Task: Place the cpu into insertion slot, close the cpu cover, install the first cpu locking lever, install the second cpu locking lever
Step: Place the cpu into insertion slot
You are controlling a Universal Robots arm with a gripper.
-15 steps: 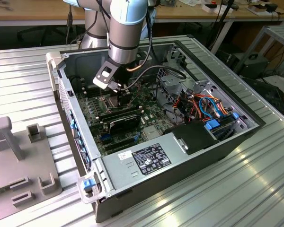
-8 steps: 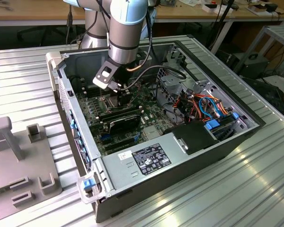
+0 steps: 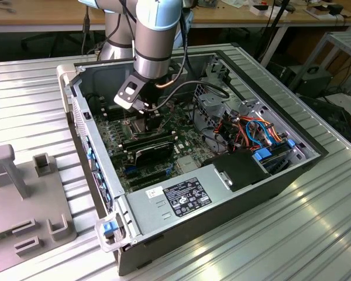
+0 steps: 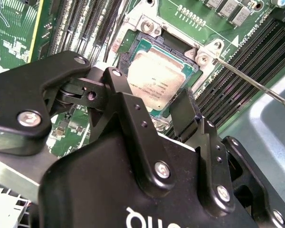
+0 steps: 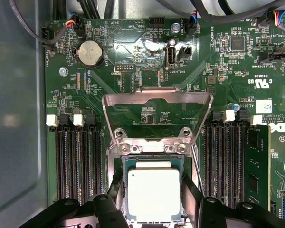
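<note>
The cpu [image 5: 154, 194] sits square in the insertion slot [image 4: 156, 42], its silver face up and level with the dark frame around it. From these pictures it seems down in its place, or very nearly.

The pincer [image 4: 152, 97] stands over it with one jaw at each of two opposite edges. It appears ready to pinch the chip by these thin edges. I think the reason is that a grip on the sides leaves the face and the pins below untouched.

The cpu cover [image 5: 110, 116] is tilted fully back on its hinge, away from the slot, so its window frame blocks nothing. It is not yet closed. One locking lever [image 4: 249, 80], a thin metal rod, stands free beside the slot and is not hooked down. The black memory slots [image 5: 78, 161] run along both sides of the socket.

In the exterior view the arm [image 3: 155, 35] reaches straight down into the open computer case [image 3: 82, 117]. The power supply [image 3: 181, 196] lies at about 5 o'clock from the socket. A grey fixture [image 3: 23, 199] rests on the worktop [image 3: 281, 234] at about 8 o'clock from the case.
</note>
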